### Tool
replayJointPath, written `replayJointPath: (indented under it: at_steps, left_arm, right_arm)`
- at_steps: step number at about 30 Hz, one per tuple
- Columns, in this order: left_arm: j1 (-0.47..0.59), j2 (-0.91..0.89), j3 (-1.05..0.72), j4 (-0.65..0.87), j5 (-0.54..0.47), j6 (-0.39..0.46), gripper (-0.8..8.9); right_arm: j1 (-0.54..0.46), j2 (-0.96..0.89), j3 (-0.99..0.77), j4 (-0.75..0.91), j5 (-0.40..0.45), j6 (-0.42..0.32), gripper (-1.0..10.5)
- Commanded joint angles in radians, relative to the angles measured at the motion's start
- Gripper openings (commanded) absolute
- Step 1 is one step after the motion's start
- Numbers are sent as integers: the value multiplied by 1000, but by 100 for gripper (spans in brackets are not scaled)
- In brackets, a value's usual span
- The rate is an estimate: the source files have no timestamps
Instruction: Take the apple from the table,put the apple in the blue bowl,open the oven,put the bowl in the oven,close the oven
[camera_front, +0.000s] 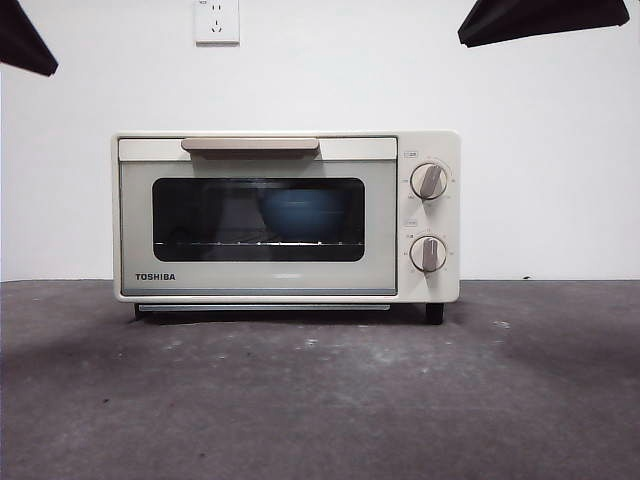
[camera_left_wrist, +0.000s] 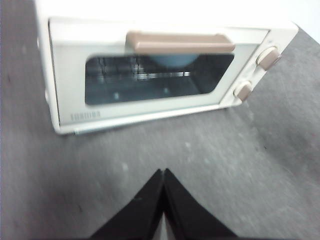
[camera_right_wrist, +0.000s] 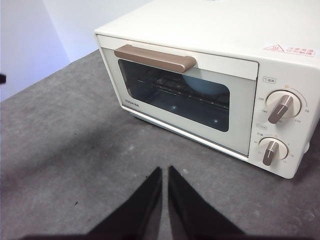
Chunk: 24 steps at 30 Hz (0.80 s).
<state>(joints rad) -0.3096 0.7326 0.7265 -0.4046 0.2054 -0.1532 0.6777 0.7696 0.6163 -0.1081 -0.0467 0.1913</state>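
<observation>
Behind the closed oven (camera_front: 286, 217) door's dark glass the blue bowl (camera_front: 302, 214) shows only dimly, the apple hidden, while both hands, left (camera_left_wrist: 163, 172) and right (camera_right_wrist: 164, 171), hover pinched together, empty, above the tabletop (camera_front: 320, 400).

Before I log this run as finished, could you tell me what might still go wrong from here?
1. The apple cannot be seen; only the blue bowl shows behind the oven window, so its contents are unconfirmed.
2. The door looks shut, but the blurred left wrist view cannot confirm a full latch.
3. Both the left gripper and the right gripper are raised near the oven; a careless retreat could bump the handle.
</observation>
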Motion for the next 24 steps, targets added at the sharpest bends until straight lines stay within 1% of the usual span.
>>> replayJointPath:
  at_steps: [1,3,6,10,13,16,20,24]
  left_arm:
    - [28,-18,13,79,-62,101,7]
    - [70,-37,8,131,-92,136,7]
    - [150,-95,-20,187,-94,188,7]
    - [247,-192,-101,251,-96,224,7]
    - [299,-271,-185,283,-111,227,7]
    - [324,-353,-286,323,-113,223,7]
    - [329,-455,-431,379,-113,205,7]
    - [329,-544,-543,381,-114,188,7]
  right_arm:
    - [7,5,6,8,3,10,3]
    - [7,5,6,8,3,10,3]
    - [7,5,6,10,3,10,3]
    - [7,5,6,10,3,10,3]
    - [7,5,6,10,3,10,3]
    - [7,5,6,10,3,10,3]
    - [7,5,6,10,3,10,3]
    - [7,5,6,10,3,10,3]
